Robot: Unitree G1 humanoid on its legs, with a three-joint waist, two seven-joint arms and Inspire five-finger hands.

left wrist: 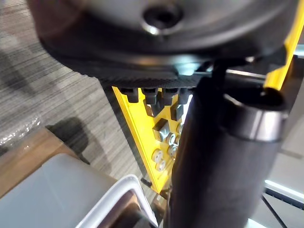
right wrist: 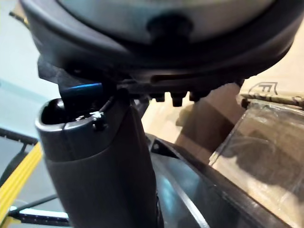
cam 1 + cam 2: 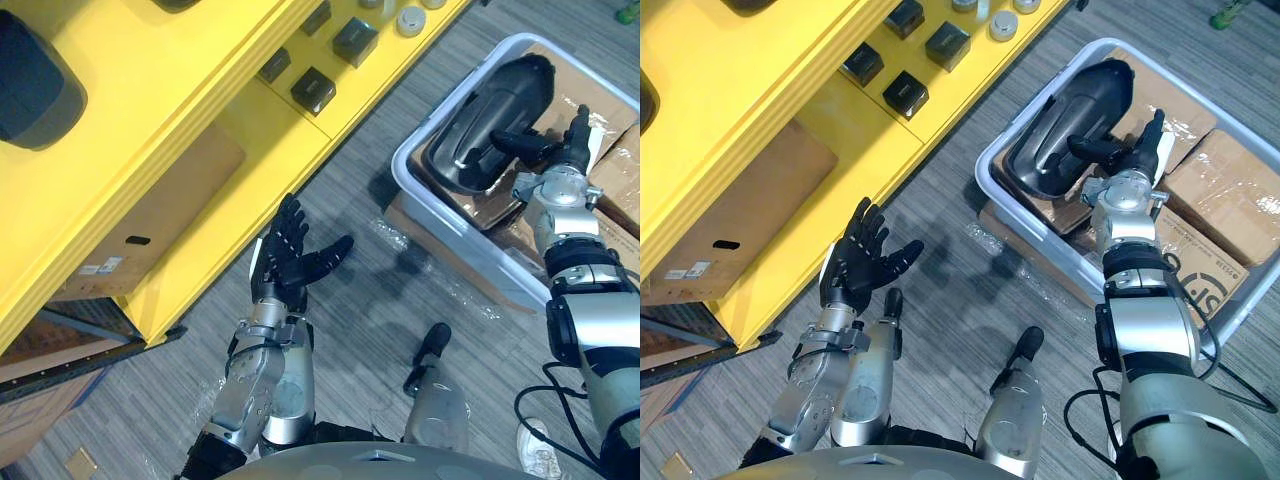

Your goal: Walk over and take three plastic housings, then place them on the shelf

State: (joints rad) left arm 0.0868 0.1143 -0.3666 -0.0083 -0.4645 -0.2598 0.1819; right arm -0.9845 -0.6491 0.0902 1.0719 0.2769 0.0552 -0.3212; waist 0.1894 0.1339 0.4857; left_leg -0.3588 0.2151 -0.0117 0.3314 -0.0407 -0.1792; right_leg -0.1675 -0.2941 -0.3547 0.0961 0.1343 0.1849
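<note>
Fingers (image 3: 579, 122) of the right hand (image 3: 566, 150) are straight, thumb stretched over the rim of a black housing (image 3: 490, 100) — open, probably lining up a grasp. That one housing lies tilted in a grey bin (image 3: 470, 250) standing on a cardboard box, propped on cardboard boxes (image 3: 1220, 190), at least two. The left hand (image 3: 288, 262) hovers beside the yellow shelf (image 3: 200, 100), spread and empty — seemingly ready to help carry. A second housing (image 3: 30, 85) sits on the shelf, with four small dark blocks (image 3: 313, 90) lower down.
</note>
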